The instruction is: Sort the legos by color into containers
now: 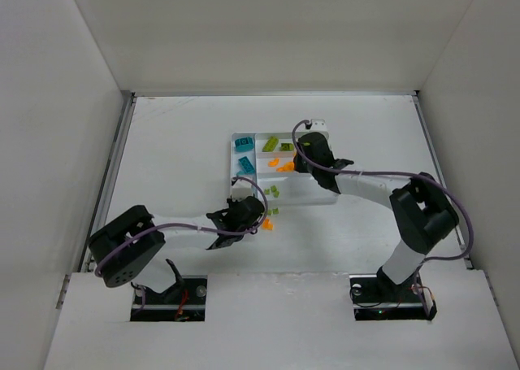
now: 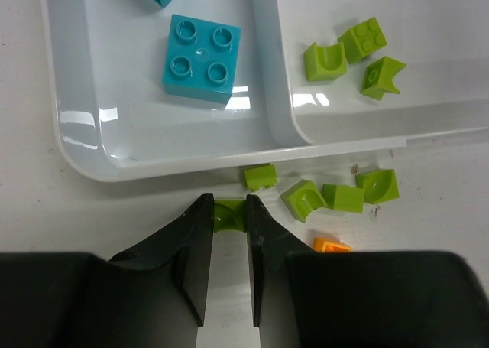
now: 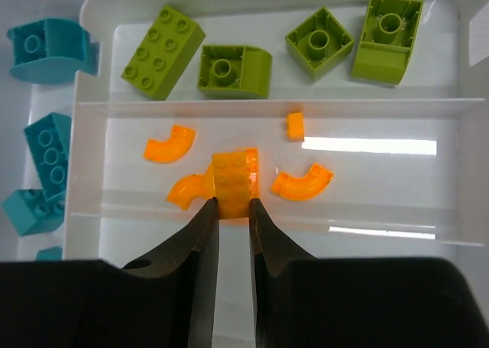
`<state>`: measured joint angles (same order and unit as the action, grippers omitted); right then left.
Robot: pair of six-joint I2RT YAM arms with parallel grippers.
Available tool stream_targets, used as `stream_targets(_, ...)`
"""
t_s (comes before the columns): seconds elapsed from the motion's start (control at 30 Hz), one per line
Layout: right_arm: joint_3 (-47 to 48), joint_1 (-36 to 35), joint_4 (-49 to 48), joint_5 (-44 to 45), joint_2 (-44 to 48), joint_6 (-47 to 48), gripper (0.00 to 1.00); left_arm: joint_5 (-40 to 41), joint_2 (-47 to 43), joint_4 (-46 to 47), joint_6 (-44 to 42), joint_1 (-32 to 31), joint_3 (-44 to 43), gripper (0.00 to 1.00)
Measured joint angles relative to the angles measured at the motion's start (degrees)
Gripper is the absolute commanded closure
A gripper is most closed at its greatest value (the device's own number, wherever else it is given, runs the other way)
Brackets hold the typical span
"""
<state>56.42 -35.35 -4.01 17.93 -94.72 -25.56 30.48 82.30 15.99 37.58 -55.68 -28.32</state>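
Looking down from the top external view, the white tray [image 1: 313, 193] lies on the counter [image 1: 179, 142] ahead of both arms. The left arm [image 1: 187, 230] reaches to the tray's near edge, where loose lime green legos [image 1: 273, 193] and a loose orange lego [image 1: 266, 222] lie on the counter. The right arm [image 1: 366, 183] extends over the tray's far half. Finger state cannot be read at this range.

Left wrist view — the left fingers [image 2: 197, 248] pinch a lime green lego [image 2: 228, 214] on the counter, just outside the tray wall. Four more lime green pieces [image 2: 342, 198] lie beside it, with the loose orange lego nearby. Inside the tray, a teal square brick [image 2: 201, 57] occupies one compartment and three lime green bits [image 2: 351, 53] the next.

Right wrist view — the right fingers [image 3: 200, 248] pinch an orange brick [image 3: 234, 181] at the orange compartment, which also holds three curved pieces [image 3: 302, 183] and one small block [image 3: 295, 125]. Four lime green bricks [image 3: 234, 71] fill the compartment beyond. Teal bricks [image 3: 47, 153] sit in the section at left.
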Motion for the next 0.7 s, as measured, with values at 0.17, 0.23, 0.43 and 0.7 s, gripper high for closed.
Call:
stream_targets(0.17,2.32,0.98,-0.09,0.02,-4.17,0.11,0.57,-0.02,-1.4,-1.51,0.0,-0.9,0.0,0.85)
stream_targets(0.23,2.32,0.94,-0.11,0.02,-4.22,0.13,0.53,0.0,-2.47,-2.25,0.0,-1.11,0.0,0.85)
stream_targets(0.43,1.6,0.87,-0.52,0.17,-2.25,-0.13,0.53,0.11,-6.29,-4.39,-0.02,-1.46,0.0,0.85)
stream_targets(0.7,-9.81,0.04,-3.06,1.07,10.8,-3.28,0.8,0.39,-8.22,-7.23,-0.63,-2.75,-4.63,0.85)
